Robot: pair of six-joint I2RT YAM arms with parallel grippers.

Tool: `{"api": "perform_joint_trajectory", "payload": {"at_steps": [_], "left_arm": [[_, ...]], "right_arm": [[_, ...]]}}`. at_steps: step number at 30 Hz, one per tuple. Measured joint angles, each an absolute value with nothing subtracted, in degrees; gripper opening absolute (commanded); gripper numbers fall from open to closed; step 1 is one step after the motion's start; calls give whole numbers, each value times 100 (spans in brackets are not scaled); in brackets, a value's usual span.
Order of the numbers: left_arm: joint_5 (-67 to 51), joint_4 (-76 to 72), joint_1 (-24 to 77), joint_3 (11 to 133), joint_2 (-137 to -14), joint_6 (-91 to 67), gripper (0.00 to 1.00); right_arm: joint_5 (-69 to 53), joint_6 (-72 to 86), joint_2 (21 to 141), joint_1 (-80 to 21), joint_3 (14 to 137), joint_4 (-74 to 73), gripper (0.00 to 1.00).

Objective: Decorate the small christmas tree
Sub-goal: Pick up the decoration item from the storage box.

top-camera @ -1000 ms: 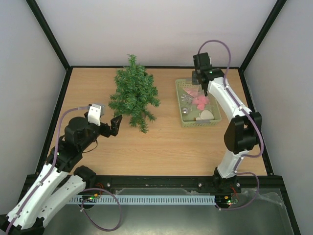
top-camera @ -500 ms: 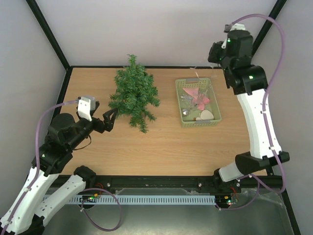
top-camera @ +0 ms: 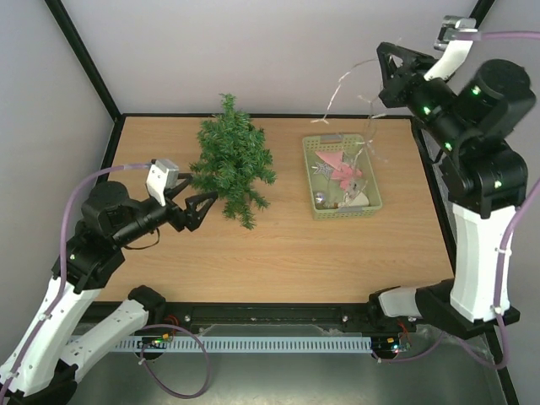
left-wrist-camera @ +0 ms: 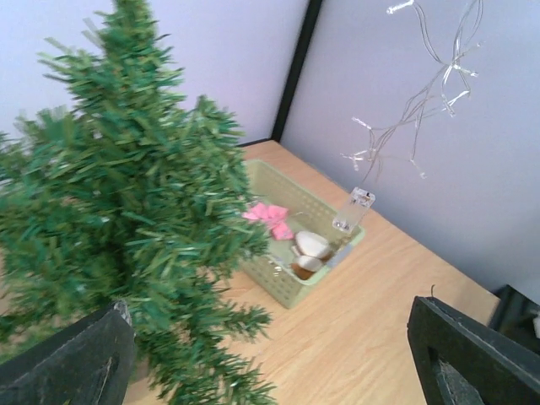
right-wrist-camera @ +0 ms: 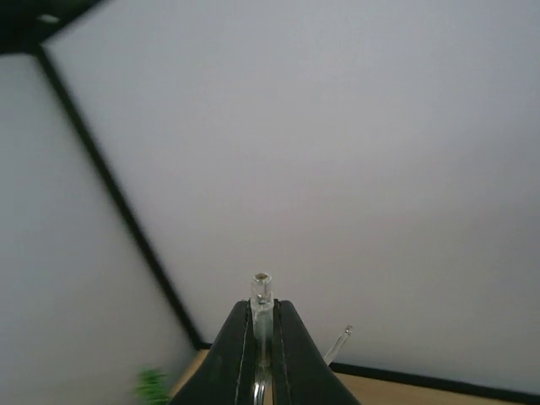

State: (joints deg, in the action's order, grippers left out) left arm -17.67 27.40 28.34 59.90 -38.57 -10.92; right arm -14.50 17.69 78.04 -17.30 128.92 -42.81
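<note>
The small christmas tree [top-camera: 230, 160] is dark green and bristly at the back left of the table; it fills the left of the left wrist view [left-wrist-camera: 126, 194]. My left gripper [top-camera: 201, 211] is open and empty just left of the tree's lower branches, which reach toward one finger [left-wrist-camera: 67, 363]. My right gripper [top-camera: 390, 72] is raised high above the pale green basket [top-camera: 309, 181], shut on a clear bulb [right-wrist-camera: 261, 294] of a light string [top-camera: 367, 143]. The string hangs in the air above the basket, and its small clear box [left-wrist-camera: 354, 211] dangles over the rim.
The basket [left-wrist-camera: 291, 294] holds a pink bow [top-camera: 342, 166], a white and brown ornament [left-wrist-camera: 310, 245] and small silver pieces. Black frame posts and grey walls enclose the table on three sides.
My right arm has risen from the basket to high above it, pulling the light string up. My left gripper has moved right, toward the tree's lower branches.
</note>
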Motion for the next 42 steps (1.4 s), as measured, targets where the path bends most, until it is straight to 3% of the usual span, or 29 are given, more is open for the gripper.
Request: {"api": "perform_joint_trajectory", "payload": {"at_steps": [6,13,24,31,35,42], "left_arm": [[-2508,2624,2834,6097,-3852,-1238,89],[-3264,2300,2834,5942,-3706,-1619,89],[-3424,1763,2834,4600,-3597,-2202,85],[-3280,1542,2834,4298,-3892,-2451,81],[-3367,1188,2873,4174,-3900,-2493,76],[-3621,504,3074,3776,-3983,-2659,76]], "right_arm": [[-3044,2670,7107,-1734,12140,-3352,2],[-4431,3922,6073,-1787,9590,-1728,2],[-4593,4626,5787,-3002,6305,-432,2],[-4574,4416,6082,-4060,6038,-45,2],[-4687,4281,6156,-4246,6038,150,2],[-4766,4252,6193,-4274,6001,497,2]]}}
